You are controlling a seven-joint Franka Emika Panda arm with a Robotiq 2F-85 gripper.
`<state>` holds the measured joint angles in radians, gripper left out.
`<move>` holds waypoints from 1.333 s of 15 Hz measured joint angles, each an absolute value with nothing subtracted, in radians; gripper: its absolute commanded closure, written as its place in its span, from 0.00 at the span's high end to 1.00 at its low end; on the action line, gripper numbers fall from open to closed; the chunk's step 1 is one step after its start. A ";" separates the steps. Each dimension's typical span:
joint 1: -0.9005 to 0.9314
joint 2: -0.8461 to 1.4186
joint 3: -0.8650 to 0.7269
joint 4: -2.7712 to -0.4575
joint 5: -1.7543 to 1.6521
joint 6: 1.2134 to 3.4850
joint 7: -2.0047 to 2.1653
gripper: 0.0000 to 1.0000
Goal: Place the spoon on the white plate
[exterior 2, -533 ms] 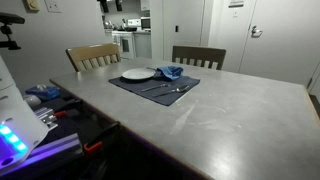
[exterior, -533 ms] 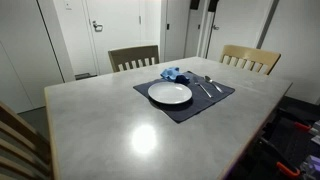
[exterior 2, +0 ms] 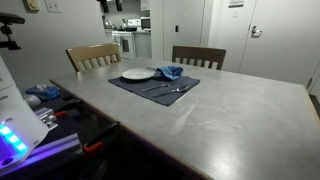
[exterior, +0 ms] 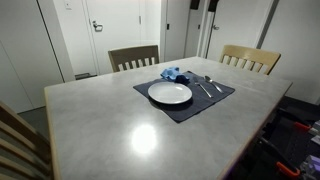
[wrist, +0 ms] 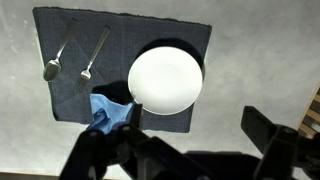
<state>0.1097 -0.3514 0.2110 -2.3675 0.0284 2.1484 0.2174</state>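
The white plate (wrist: 165, 81) lies on a dark blue-grey placemat (wrist: 120, 35), also seen in both exterior views (exterior: 170, 94) (exterior 2: 138, 74). Two slim silver utensils lie side by side on the mat beside the plate. The one farther from the plate, with the rounder bowl, looks like the spoon (wrist: 55, 58) (exterior: 214, 84). The other utensil (wrist: 94, 54) lies between it and the plate. My gripper (wrist: 190, 132) hangs high above the table, open and empty, its dark fingers at the wrist view's lower edge. Its fingertips show at the top edge of both exterior views.
A crumpled blue cloth (wrist: 108, 112) (exterior: 174, 73) lies on the mat's edge next to the plate. The grey table (exterior: 110, 120) has wooden chairs (exterior: 133, 57) (exterior: 250, 58) at its far side. Equipment with cables sits off the table's edge (exterior 2: 45, 100).
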 measured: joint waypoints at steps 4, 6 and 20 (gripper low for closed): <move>0.109 -0.351 0.192 -2.368 0.028 2.148 0.217 1.00; 0.108 -0.349 0.167 -2.368 0.029 2.149 0.216 1.00; 0.062 -0.161 0.006 -2.373 0.071 2.327 0.160 1.00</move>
<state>0.0616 -0.1612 0.0064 -2.3728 0.0707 2.3273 0.1605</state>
